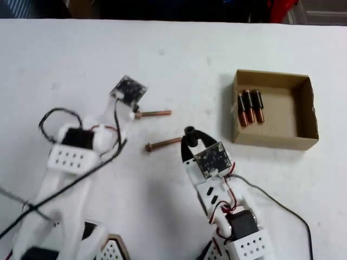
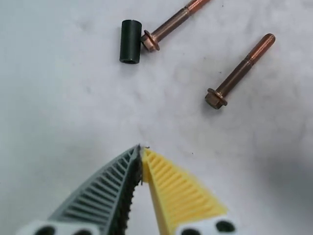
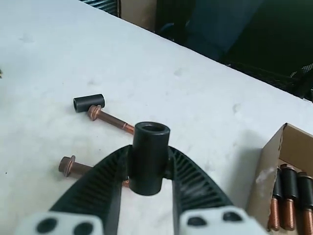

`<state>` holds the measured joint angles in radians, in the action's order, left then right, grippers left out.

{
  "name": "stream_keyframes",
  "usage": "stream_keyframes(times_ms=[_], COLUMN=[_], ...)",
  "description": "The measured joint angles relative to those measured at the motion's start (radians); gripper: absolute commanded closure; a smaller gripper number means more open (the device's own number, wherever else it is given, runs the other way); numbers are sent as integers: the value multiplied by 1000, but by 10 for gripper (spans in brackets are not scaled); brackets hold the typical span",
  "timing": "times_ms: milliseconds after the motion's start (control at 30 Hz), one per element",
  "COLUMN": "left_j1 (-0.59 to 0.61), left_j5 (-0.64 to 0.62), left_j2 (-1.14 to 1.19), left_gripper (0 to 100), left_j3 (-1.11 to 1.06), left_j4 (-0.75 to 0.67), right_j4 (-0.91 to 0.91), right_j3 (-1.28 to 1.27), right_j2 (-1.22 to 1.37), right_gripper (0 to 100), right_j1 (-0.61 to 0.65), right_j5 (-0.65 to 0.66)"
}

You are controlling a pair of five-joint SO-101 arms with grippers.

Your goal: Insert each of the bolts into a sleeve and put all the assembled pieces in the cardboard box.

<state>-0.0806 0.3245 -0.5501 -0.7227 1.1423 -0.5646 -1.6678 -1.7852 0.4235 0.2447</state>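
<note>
My right gripper (image 3: pixel 148 164) is shut on an upright black sleeve (image 3: pixel 148 156), its bore facing up; in the high view this sleeve (image 1: pixel 190 131) stands at mid-table, left of the cardboard box (image 1: pixel 301 111). Two copper bolts (image 1: pixel 153 114) (image 1: pixel 162 143) lie on the table just left of it. A second black sleeve (image 2: pixel 129 40) lies loose, touching the head of one bolt (image 2: pixel 173 24); the other bolt (image 2: pixel 239 71) lies apart. My left gripper (image 2: pixel 142 149) is shut and empty, hovering short of them. Three assembled pieces (image 1: pixel 249 107) lie in the box.
The white table (image 1: pixel 179 59) stretches bare behind the bolts and towards the far edge. Black cables (image 1: pixel 59 116) loop off the left arm, and another cable (image 1: pixel 287 211) trails from the right arm near the front. The box's near wall (image 3: pixel 274 161) stands beside my right gripper.
</note>
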Motion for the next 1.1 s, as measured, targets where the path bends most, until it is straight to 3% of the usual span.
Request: stream_keyframes(times_ms=[267,433,533,767,1100], left_j1=[-57,-61,-63,-63,-69], left_j5=[-146,-265,-376,-784,-1007], left_j2=[295,502,647,954,1223], left_gripper=[975,972,972,972,972], left_j3=[235,460,615,974,1347], left_j4=[0,114,209,370,430], right_j4=[0,0,0,0,-2], right_j3=[0,0,0,0,0], right_j2=[0,0,0,0,0], right_gripper=[981,981,981,981,981], right_j1=[0,0,0,0,0], right_j5=[0,0,0,0,0])
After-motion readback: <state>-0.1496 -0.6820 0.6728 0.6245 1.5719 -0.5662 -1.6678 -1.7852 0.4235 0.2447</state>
